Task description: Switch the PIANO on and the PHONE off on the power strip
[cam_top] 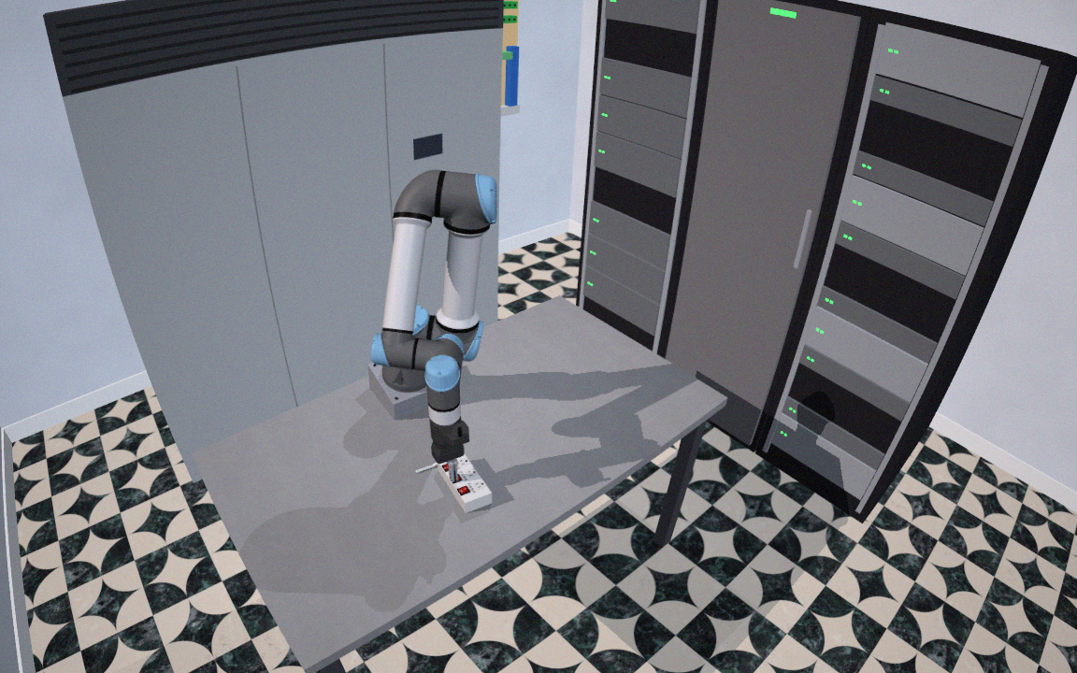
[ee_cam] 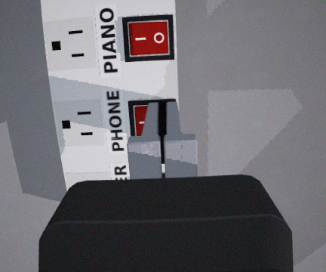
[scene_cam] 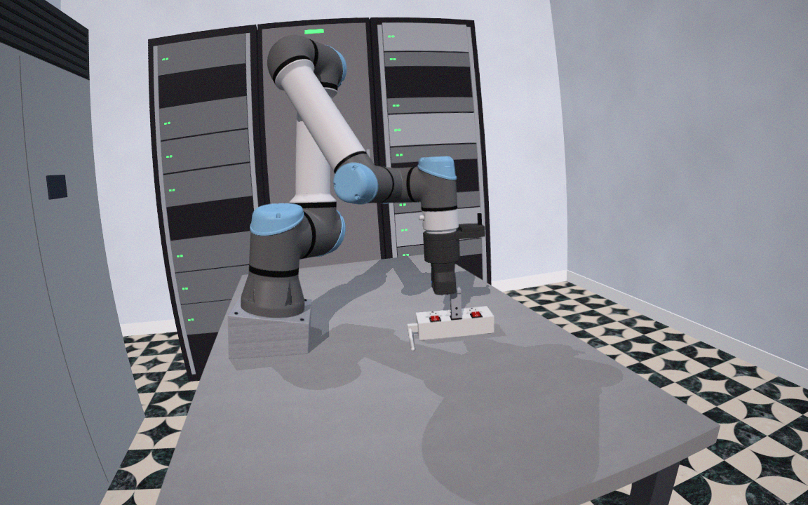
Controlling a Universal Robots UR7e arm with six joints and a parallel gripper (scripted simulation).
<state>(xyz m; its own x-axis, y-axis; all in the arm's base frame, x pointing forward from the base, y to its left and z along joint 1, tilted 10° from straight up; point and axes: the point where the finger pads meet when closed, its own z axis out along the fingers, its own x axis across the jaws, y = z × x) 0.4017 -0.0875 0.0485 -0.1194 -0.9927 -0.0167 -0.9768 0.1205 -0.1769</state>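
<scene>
The white power strip (ee_cam: 110, 71) lies flat on the grey table, label side up; it also shows in the top view (cam_top: 466, 484) and the exterior view (scene_cam: 454, 322). Its red PIANO switch (ee_cam: 148, 38) is in plain view at the far end. My gripper (ee_cam: 163, 121) is shut and empty, pointing straight down, with its fingertips on the O side of the red PHONE switch (ee_cam: 141, 119), covering its right half. The third switch, nearest the wrist, is hidden under the gripper body; only the letters "ER" of its label show.
The arm's base (scene_cam: 268, 313) stands on a block at the back left of the table. Server racks (cam_top: 777, 208) and a grey cabinet (cam_top: 275, 208) stand around the table. A short white cable stub (scene_cam: 412, 337) sticks out of the strip's left end.
</scene>
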